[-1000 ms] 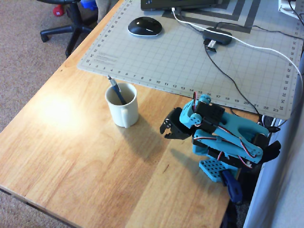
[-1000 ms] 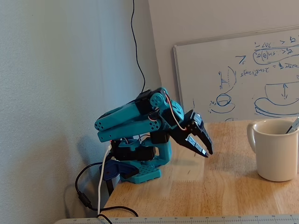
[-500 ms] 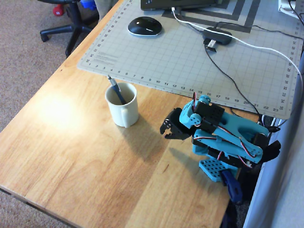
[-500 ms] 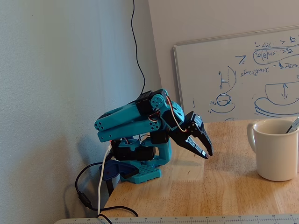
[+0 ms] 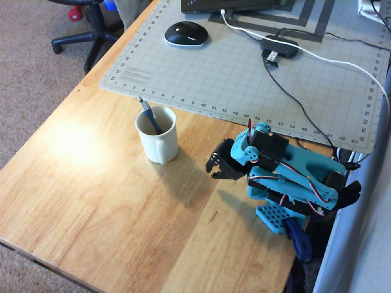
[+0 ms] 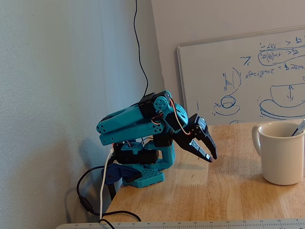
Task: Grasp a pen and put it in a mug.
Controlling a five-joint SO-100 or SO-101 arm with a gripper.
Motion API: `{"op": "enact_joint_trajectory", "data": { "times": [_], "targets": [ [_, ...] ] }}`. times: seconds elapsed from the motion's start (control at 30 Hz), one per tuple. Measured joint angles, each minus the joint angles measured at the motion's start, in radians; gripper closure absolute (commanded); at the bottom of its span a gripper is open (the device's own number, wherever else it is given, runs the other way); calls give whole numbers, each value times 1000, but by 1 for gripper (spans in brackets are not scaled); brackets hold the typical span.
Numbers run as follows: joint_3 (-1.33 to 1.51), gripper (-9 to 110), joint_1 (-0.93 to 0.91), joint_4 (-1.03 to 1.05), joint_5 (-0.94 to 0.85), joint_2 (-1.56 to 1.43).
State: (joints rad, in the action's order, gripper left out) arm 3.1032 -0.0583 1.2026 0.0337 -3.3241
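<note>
Nothing has moved over the last second. The pen (image 5: 149, 116) stands inside the mug (image 5: 158, 138). The tool (image 5: 214, 169) hangs empty, jaws nearly closed. Task appears complete.

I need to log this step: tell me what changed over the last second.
Almost nothing changed. The gripper shifted very slightly at first, then held still, folded back near the arm's base, empty and closed. The pen stayed standing in the mug, its tip sticking out over the rim. The mug, the mouse and the mat kept their places.
</note>
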Motion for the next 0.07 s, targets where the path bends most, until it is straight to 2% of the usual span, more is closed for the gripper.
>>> {"op": "enact_joint_trajectory", "data": {
  "times": [0.07],
  "targets": [
    [0, 97, 0, 0, 0, 0]
  ]
}}
